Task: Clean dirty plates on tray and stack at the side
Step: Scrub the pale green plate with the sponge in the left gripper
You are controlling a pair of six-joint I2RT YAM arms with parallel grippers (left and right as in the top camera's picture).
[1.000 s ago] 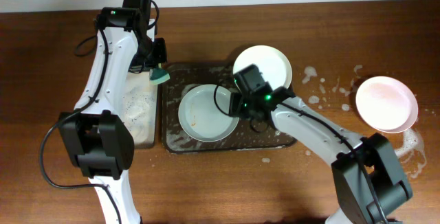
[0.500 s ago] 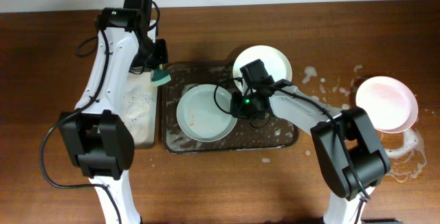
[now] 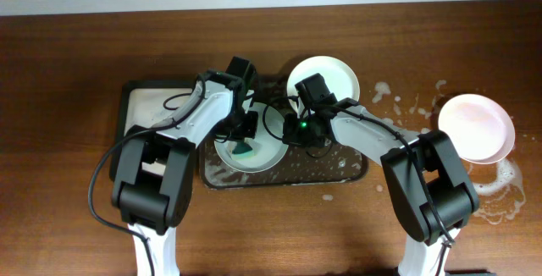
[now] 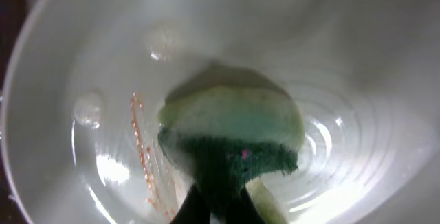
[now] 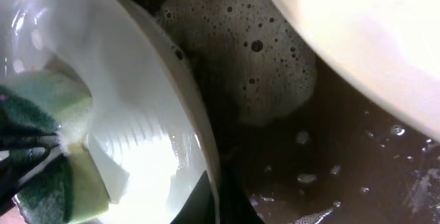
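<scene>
A pale green-tinted plate lies in the dark foamy tray. My left gripper is shut on a green sponge and presses it onto the plate's inside, next to orange food streaks. My right gripper is shut on that plate's right rim, one finger inside and one outside. A white plate rests on the tray's far right corner and shows again as the white plate in the right wrist view. Another plate sits on the table at the far right.
A smaller tray with a pale soapy inside stands left of the big tray. Foam lies on the tray floor between the two plates. Soapy splashes and a foam puddle wet the table on the right.
My left arm swung from the small tray over to the plate, carrying the sponge down onto it. My right gripper closed on the plate's rim.
</scene>
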